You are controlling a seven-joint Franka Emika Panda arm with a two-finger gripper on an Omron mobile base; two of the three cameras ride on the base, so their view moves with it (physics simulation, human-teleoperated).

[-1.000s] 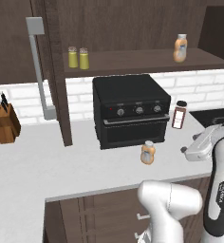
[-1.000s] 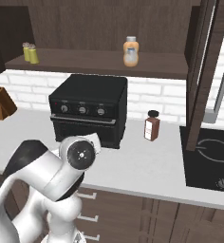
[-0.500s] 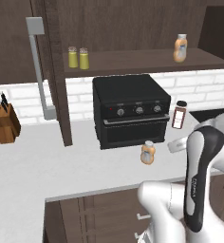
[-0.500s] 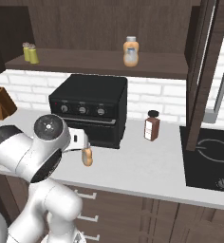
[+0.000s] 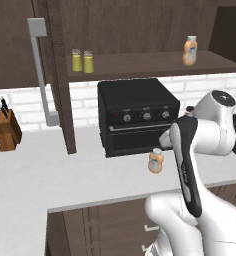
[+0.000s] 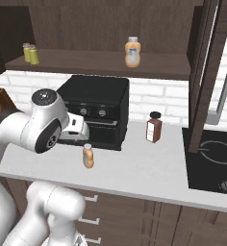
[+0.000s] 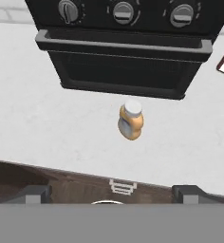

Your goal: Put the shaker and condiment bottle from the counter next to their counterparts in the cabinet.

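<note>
The orange condiment bottle [image 7: 130, 121] stands upright on the counter [image 5: 65, 170], just in front of the black oven. It also shows as the bottle [image 5: 156, 161] and the bottle [image 6: 88, 156] in the base views. My gripper [image 7: 111, 193] is open, with its fingertips [image 7: 35, 193] wide apart, nothing between them, above and short of the bottle. In the cabinet [image 5: 140, 64], two yellow-green shakers [image 5: 77, 60] [image 5: 88, 61] stand side by side at the shelf's left. The twin orange bottle [image 5: 190, 50] stands at the right.
A black toaster oven [image 5: 137, 115] sits at the back of the counter. A dark red-brown jar [image 6: 154, 128] stands to its right, near the cooktop [image 6: 214, 158]. A knife block [image 5: 5, 127] is at far left. The cabinet door's grey handle [image 5: 40, 70] hangs left of the shelf.
My arm has swung up and left, bringing the hand from the right side of the counter to over the orange bottle. The bottle and the shelf items have not moved.
</note>
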